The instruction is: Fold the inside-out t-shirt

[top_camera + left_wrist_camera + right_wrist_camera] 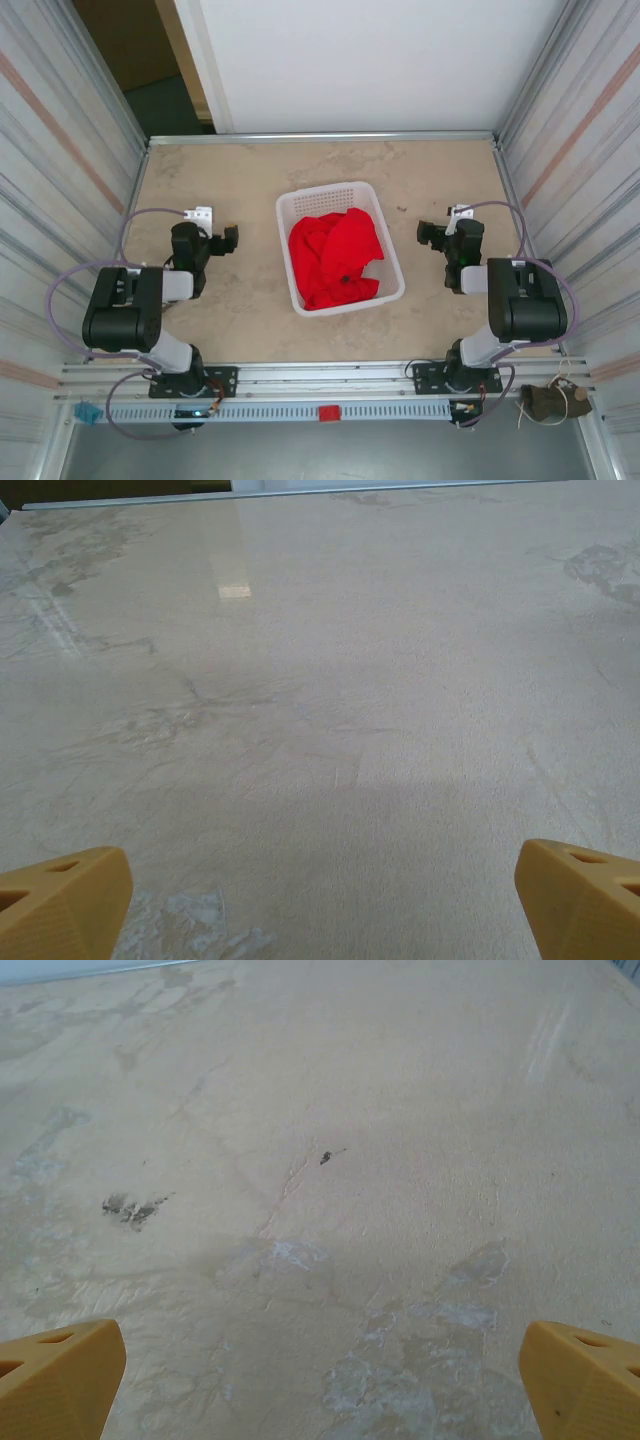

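A bright red, crumpled cloth t-shirt (335, 258) lies heaped inside a white plastic mesh basket (330, 191) at the middle of a beige, stone-patterned counter (230, 180), with two black robot arms parked on either side. The left arm's fingers (228, 240) sit to the left of the basket and the right arm's fingers (428, 235) to its right, both pointing toward the counter's far edge and both clear of the cloth. The shirt therefore lies between them, and the right arm looks slightly the nearer. From each wrist camera the yellow fingertips (70, 895) (65, 1375) stand spread wide apart at the lower corners, with nothing between them but bare counter. The basket's long axis runs from the near edge toward the far edge, a little skewed, and the bunched shirt roughly follows it; no sleeve, hem or print can be made out in the heap. The basket's upright walls stand between each set of fingers and the cloth, so a first grasp would probably have to come from above the rim. Ribbed metal panels (60, 150) wall in both sides, and a small brownish bundle (555, 400) rests by the right arm's base, well apart from the basket.
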You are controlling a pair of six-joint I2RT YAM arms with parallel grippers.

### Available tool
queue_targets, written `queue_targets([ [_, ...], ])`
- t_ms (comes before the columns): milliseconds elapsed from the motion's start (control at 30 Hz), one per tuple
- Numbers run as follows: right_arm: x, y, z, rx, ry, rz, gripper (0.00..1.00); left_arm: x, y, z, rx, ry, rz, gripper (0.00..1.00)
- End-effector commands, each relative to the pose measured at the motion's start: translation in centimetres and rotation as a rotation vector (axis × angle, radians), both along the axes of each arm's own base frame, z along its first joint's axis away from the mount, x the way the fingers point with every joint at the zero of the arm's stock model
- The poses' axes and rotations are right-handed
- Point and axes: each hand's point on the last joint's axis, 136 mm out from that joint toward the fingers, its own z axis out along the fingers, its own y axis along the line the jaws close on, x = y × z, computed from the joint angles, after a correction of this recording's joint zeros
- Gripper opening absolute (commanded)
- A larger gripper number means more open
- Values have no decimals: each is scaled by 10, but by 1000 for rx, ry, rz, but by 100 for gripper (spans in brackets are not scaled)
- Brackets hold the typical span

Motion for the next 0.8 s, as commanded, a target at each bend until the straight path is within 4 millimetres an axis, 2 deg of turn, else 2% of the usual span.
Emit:
queue_targets([
  [0,4,1,9,-6,-30,17,99,4,-1,11,14,-32,-12,99],
  [767,4,-1,9,9,-25,17,99,5,0,11,5,-28,-10,99],
])
